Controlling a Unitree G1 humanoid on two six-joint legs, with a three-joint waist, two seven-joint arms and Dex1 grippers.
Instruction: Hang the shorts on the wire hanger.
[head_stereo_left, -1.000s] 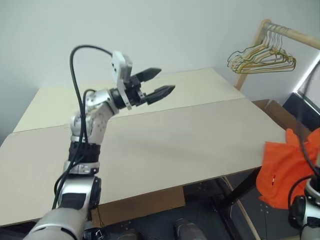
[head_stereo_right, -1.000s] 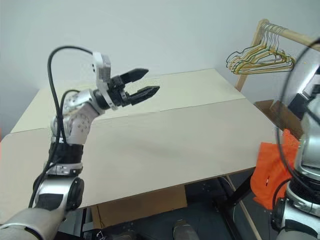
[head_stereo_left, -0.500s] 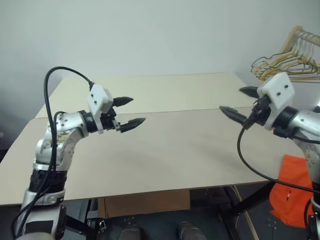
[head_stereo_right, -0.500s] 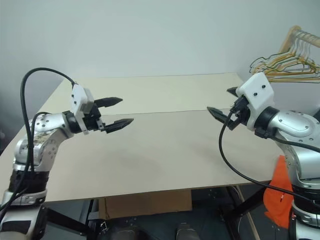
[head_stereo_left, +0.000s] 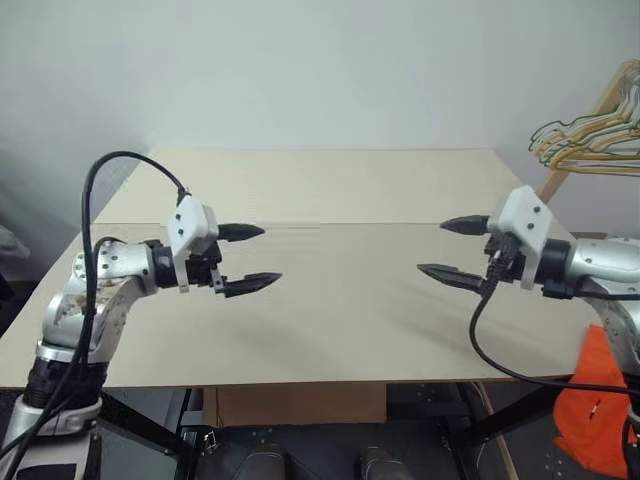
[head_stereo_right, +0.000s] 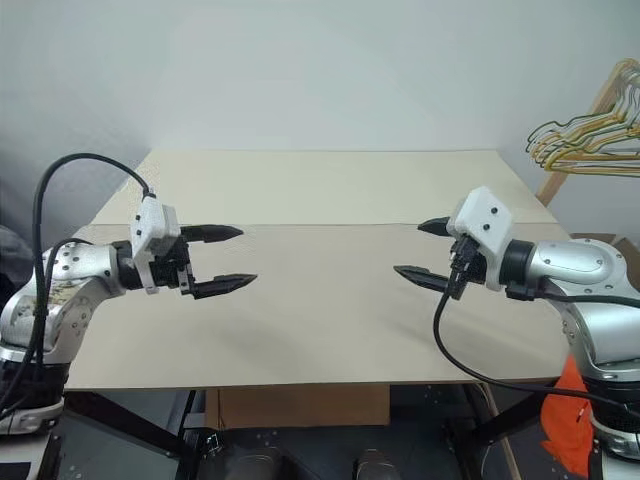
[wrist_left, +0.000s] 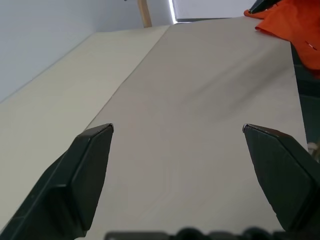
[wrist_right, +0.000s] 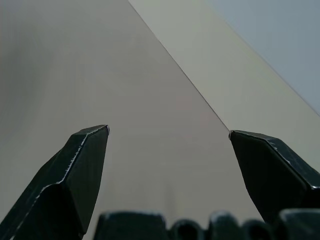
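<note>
Change: both arms now hang lower over the tabletop (head_stereo_left: 330, 320), claws facing each other.
Left claw (head_stereo_left: 248, 258): jaws spread wide, empty.
Right claw (head_stereo_left: 455, 249): jaws spread wide, empty.
Shorts (head_stereo_left: 600, 415): orange heap off the tabletop's near right corner, below the right arm; long axis cannot be told; right claw nearer.
Around: bunch of hangers (head_stereo_left: 592, 142) at far right; no single wire hanger in sight.
Obstacle: the tabletop's edge and the right arm's own cable (head_stereo_left: 520, 372) lie between claw and shorts.

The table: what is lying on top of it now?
Nothing lies on the table; both open grippers, left and right, hover above it. The shorts hang beside its right edge, partly behind the right arm.
</note>
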